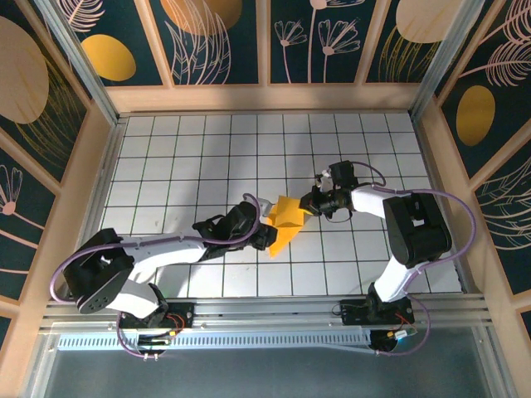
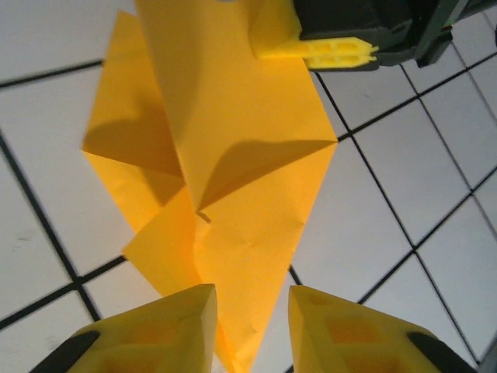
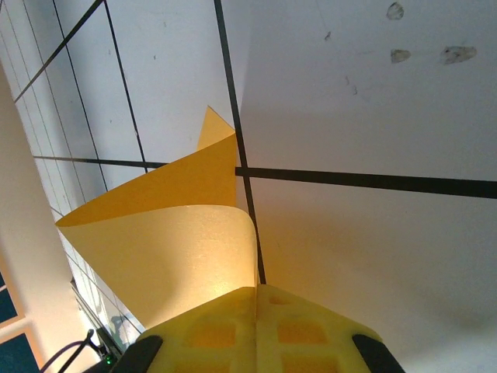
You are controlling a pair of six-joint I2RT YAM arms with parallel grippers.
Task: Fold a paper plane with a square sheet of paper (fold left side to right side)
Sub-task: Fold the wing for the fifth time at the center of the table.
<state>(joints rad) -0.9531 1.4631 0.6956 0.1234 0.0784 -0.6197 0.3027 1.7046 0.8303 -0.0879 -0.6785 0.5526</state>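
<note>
The orange-yellow square sheet of paper (image 1: 287, 217) lies partly folded on the white grid table, with diagonal flaps and a pointed near end. In the left wrist view the sheet (image 2: 241, 155) runs its narrow tip down between my left gripper's (image 2: 252, 315) yellow fingers, which stand apart with a clear gap. My left gripper (image 1: 267, 222) sits at the sheet's left edge. My right gripper (image 1: 309, 204) is at the sheet's right corner, and its fingers (image 2: 334, 50) pinch that raised edge. In the right wrist view the curled paper (image 3: 155, 256) enters the closed seam of the right gripper (image 3: 256, 291).
The table (image 1: 182, 157) is a white tiled grid, boxed in by wooden walls (image 1: 265, 98) with dark floral panels at the back and sides. A metal rail (image 1: 265, 311) with both arm bases runs along the near edge.
</note>
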